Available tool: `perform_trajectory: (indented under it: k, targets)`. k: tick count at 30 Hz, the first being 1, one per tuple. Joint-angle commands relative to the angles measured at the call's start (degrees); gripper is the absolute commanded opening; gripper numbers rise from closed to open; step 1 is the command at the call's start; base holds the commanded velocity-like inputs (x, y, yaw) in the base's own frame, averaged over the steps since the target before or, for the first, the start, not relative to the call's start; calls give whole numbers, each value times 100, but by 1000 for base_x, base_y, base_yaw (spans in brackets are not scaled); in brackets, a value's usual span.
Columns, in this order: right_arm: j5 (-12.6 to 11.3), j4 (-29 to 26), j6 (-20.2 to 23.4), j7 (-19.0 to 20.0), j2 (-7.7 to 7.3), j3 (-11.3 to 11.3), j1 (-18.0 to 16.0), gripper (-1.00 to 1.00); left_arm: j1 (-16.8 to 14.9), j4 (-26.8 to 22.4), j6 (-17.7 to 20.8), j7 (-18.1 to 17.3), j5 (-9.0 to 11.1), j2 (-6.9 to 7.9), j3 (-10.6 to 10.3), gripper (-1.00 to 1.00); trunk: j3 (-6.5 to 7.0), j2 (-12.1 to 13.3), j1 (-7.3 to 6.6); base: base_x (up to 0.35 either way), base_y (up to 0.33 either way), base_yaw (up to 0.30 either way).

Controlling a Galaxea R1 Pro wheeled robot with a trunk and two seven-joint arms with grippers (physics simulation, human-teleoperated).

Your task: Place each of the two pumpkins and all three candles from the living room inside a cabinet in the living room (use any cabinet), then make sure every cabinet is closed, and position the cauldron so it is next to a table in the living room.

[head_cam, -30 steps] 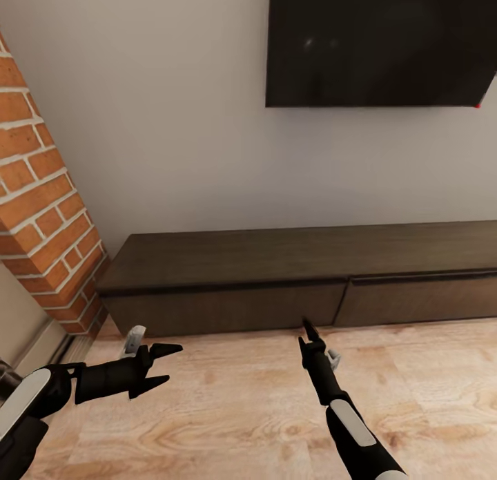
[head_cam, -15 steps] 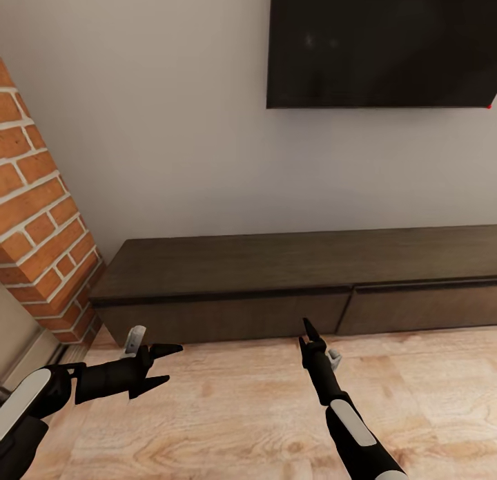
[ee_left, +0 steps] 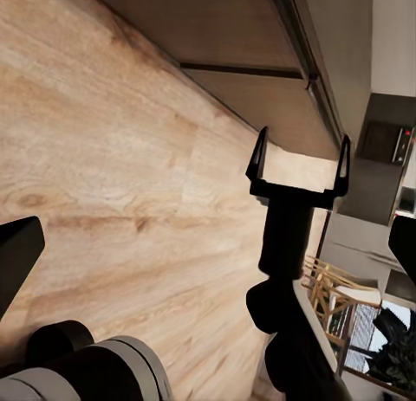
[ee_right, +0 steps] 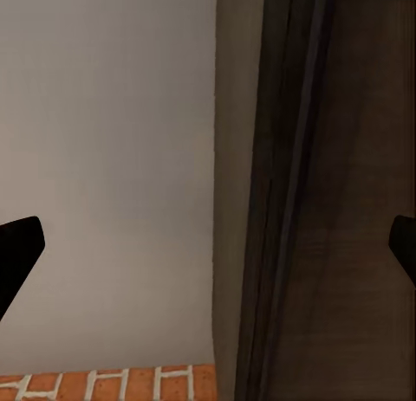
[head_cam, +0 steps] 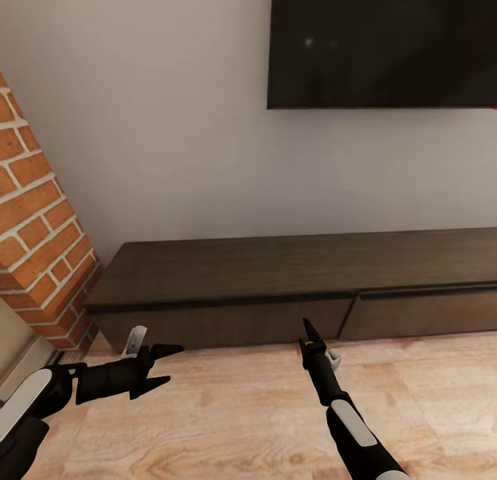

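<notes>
Cabinet (head_cam: pixel 228 276): dark brown wood, matt, faint grain. Floor (head_cam: pixel 241 411): pale wood planks, strong grain, slight sheen. Brick column (head_cam: pixel 34 224) at 9 o'clock: rough red brick. Wall (head_cam: pixel 159 121): smooth matt. Screen (head_cam: pixel 383 45): glossy black.

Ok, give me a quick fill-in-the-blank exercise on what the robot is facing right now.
1. The cabinet stands against the wall with both drawer fronts ____.
2. Above the cabinet hangs a black ____ on the wall.
3. The pillar beside the cabinet's left end is made of ____.
4. The left gripper and the right gripper hold ____.

Missing words: closed; screen; brick; nothing
</notes>
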Motion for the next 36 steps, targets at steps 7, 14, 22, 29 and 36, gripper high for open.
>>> perform_trajectory:
  k: [7,14,22,29,36]
  targets:
    - [-50,1,27,-152,-31,36,-3,100,-3,-3,-7,56,60,3,-19,100,-5,-2,0,135,0,0]
    - [-14,-3,9,-155,-34,36,-3,100,-3,-2,-9,56,62,3,-21,100,-23,-42,22,9,0,0]
    - [-1,2,-1,-245,-42,26,-3,100,-3,-1,-10,56,69,1,-26,100,-59,-122,66,0,0,0]
    - [11,-19,-105,-347,-37,16,-3,100,-3,-2,-10,56,69,1,-27,100,-130,-283,154,0,0,0]
    - [18,-28,-113,-327,-42,23,-3,100,-3,-10,-10,56,69,-5,-29,100,-220,-483,264,0,0,0]
